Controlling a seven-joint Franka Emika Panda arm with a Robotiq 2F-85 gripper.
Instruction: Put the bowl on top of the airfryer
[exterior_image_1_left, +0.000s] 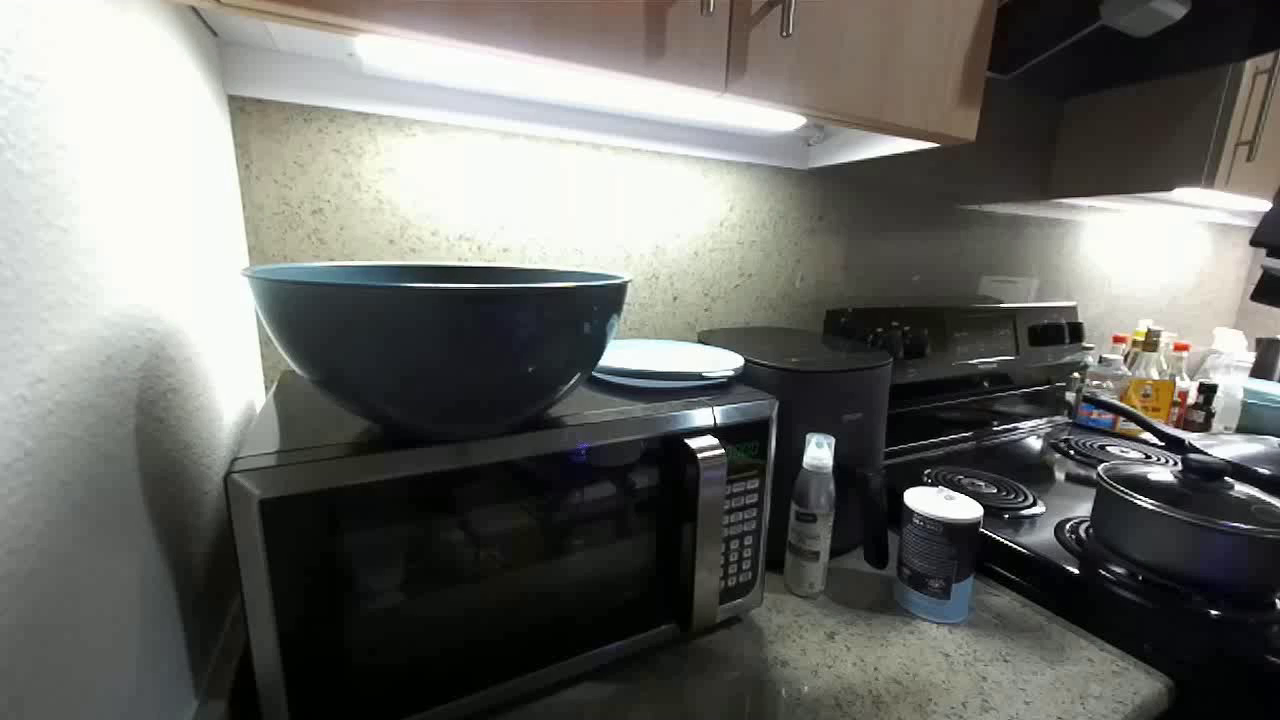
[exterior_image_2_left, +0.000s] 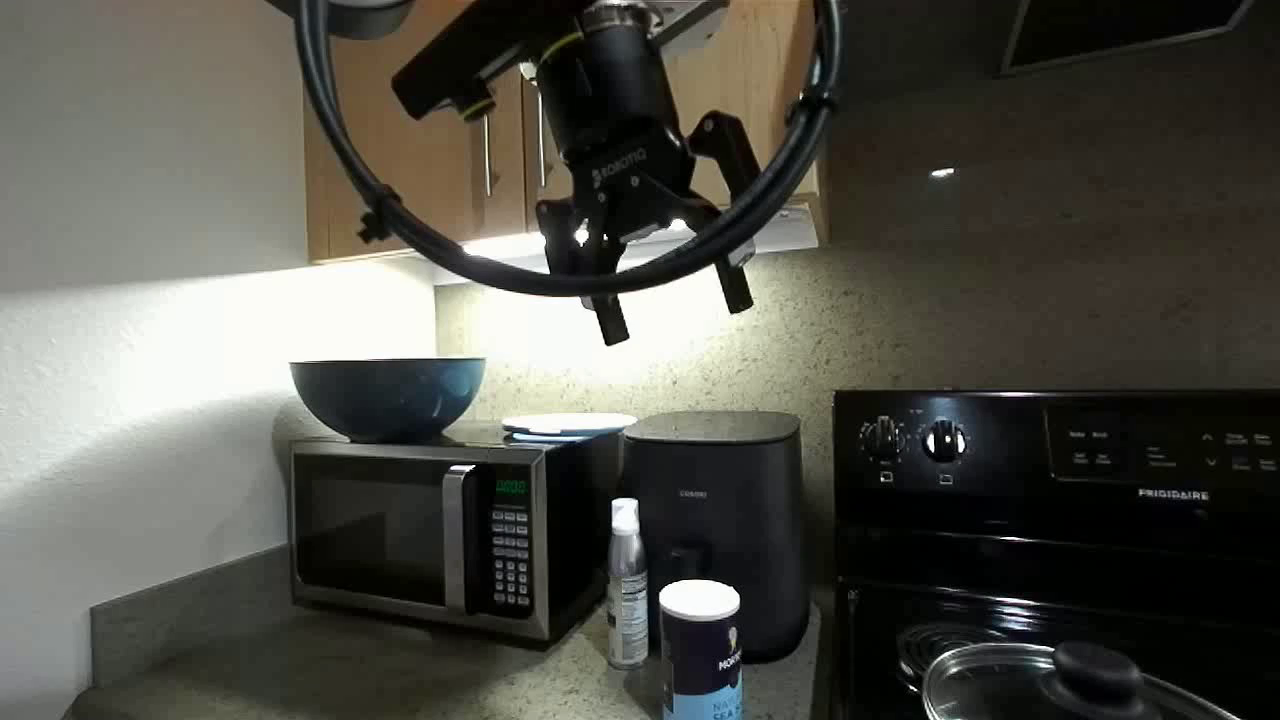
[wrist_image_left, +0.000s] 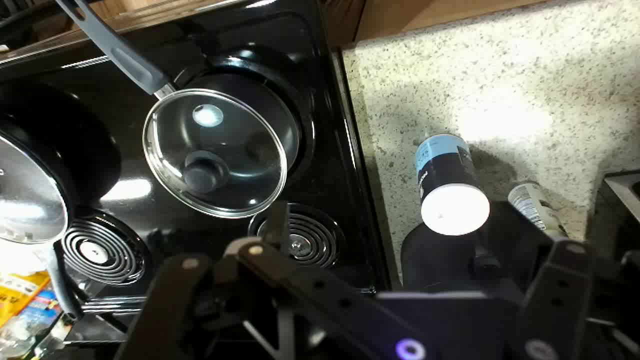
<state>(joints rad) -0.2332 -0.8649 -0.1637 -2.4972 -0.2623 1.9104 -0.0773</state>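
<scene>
1. The large teal-blue bowl (exterior_image_1_left: 430, 350) sits upright on top of the microwave (exterior_image_1_left: 460, 580), near the white wall (exterior_image_1_left: 110, 450), as both exterior views show.
2. Beside it, also on the microwave, a pale round plate (exterior_image_2_left: 568, 422) lies flat at the end toward the air fryer (exterior_image_2_left: 720, 535).
3. The black air fryer stands on the countertop (exterior_image_1_left: 960, 668), between the microwave and the Frigidaire range (exterior_image_2_left: 1000, 525).
4. In front of the air fryer, a spray bottle (exterior_image_2_left: 628, 590) and a sea salt canister (exterior_image_2_left: 702, 655) stand upright, near each other.
5. The pincer (exterior_image_2_left: 676, 318) hangs in the air with its two fingers (exterior_image_2_left: 737, 290) spread well apart, higher than the bowl in an exterior view.
6. On the range rests a saucepan (exterior_image_1_left: 1180, 550) with a glass lid (wrist_image_left: 240, 125); the wrist view looks down onto that lid and onto the canister's white top (wrist_image_left: 455, 210).
</scene>
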